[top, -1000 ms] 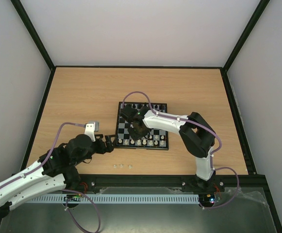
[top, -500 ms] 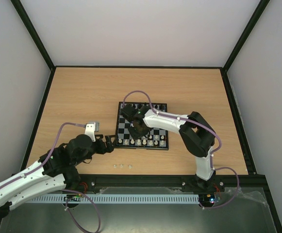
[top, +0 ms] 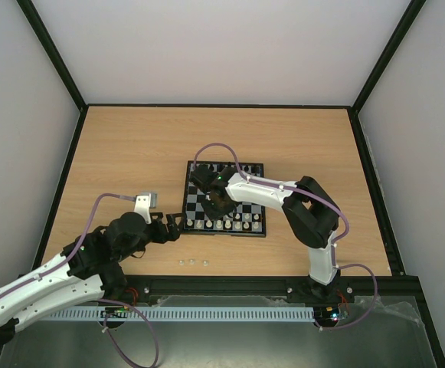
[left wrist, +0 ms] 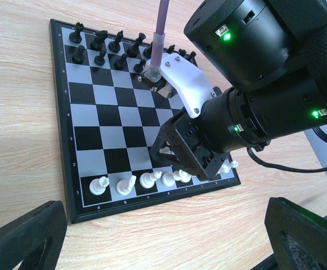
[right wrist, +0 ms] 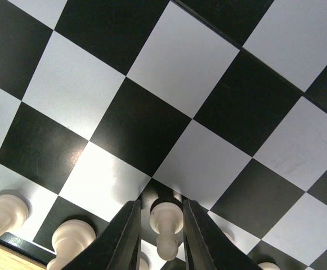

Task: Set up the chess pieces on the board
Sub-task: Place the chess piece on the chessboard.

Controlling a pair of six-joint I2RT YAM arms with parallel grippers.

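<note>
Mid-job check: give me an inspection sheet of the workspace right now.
Surface: light wooden table.
Job's things: board mid-table; white pieces along its near edge; black pieces on far rows; three pale pieces loose on the table.
Clutter: nothing seen.
Hands: left hand open beside the board; right hand low over it, fingers flanking one white piece, grip unclear.
Cables: purple cable looped over each arm.
Surroundings: white walls, black frame.

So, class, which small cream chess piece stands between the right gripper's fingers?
The cream piece on the black square, flanked by both fingers; its neighbours stand outside, on both sides.
</note>
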